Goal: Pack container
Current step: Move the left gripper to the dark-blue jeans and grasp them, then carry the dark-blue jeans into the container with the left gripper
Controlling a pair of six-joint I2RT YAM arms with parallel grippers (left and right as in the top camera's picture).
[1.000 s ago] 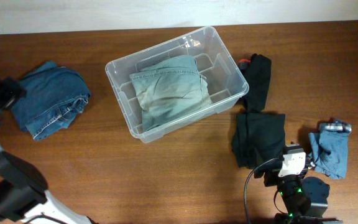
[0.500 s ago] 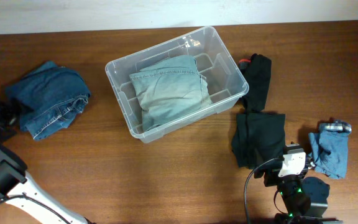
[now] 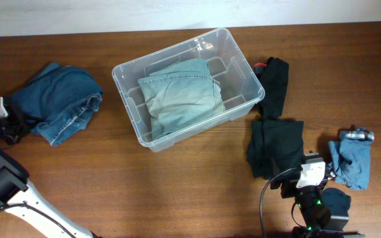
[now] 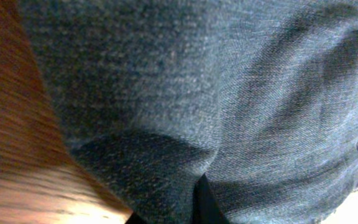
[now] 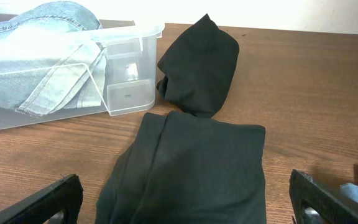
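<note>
The clear container point(image 3: 170, 48) stands at the table's middle, and folded light-blue jeans point(image 3: 180, 96) lie inside it. Dark-blue jeans point(image 3: 61, 106) lie bunched at the far left. My left gripper point(image 3: 8, 125) is shut on their left edge; in the left wrist view the denim point(image 4: 216, 93) fills the frame over that gripper point(image 4: 169, 214). At the front right, my right gripper point(image 3: 309, 173) stands open and empty just short of a folded black garment point(image 3: 275, 149). The right wrist view shows the right gripper point(image 5: 188, 205) with its jaws wide on either side of that garment point(image 5: 191, 168), and the container's corner point(image 5: 129, 81) at the left.
A second black garment point(image 3: 275, 82) with a red bit at its top lies right of the container, seen also in the right wrist view point(image 5: 201, 65). A small blue garment point(image 3: 350, 158) lies at the far right. Bare wood point(image 3: 144, 192) lies in front of the container.
My left gripper came down to the dark-blue jeans' left edge and shut on the denim; the jeans bunched and shifted slightly right. The right arm has not moved.
</note>
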